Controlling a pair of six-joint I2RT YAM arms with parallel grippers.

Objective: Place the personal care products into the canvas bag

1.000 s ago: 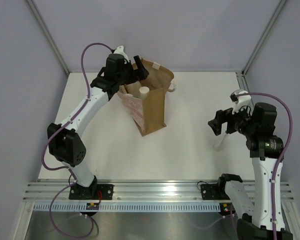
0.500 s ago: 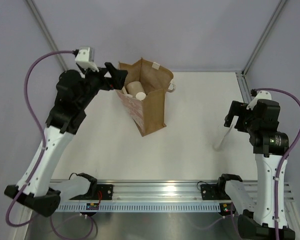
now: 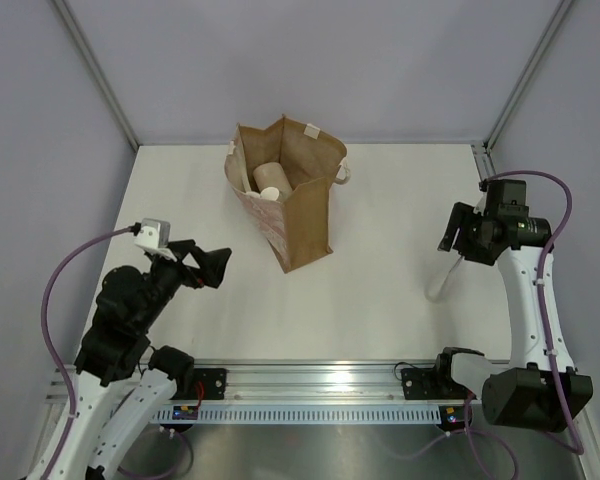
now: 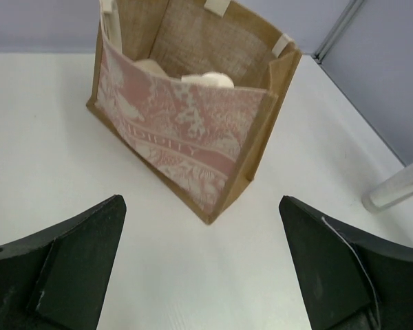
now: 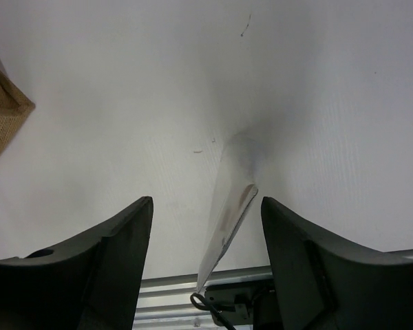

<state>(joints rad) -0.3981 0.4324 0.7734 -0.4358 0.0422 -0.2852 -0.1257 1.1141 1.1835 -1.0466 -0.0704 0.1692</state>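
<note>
Step in hand, as I judge it: pick up the last loose bottle. The right gripper (image 5: 206, 206) has its fingers apart and grips nothing. The thin clear bottle (image 5: 228, 218) stands upright on the table (image 3: 380, 290) below it, between the two fingers but nearer the right-hand one and skewed to them. To do it well: centre over the bottle, turn the wrist so the fingers straddle it, go low and close gently, since it's slim, may tip over. The canvas bag (image 3: 305, 215) stands upright, well off to that gripper's left. The left gripper (image 4: 199, 203) is wide and empty, bag straight ahead of it. Counts: one bag, one bottle outside, two pale tops (image 3: 272, 180) showing inside; any others hidden.
</note>
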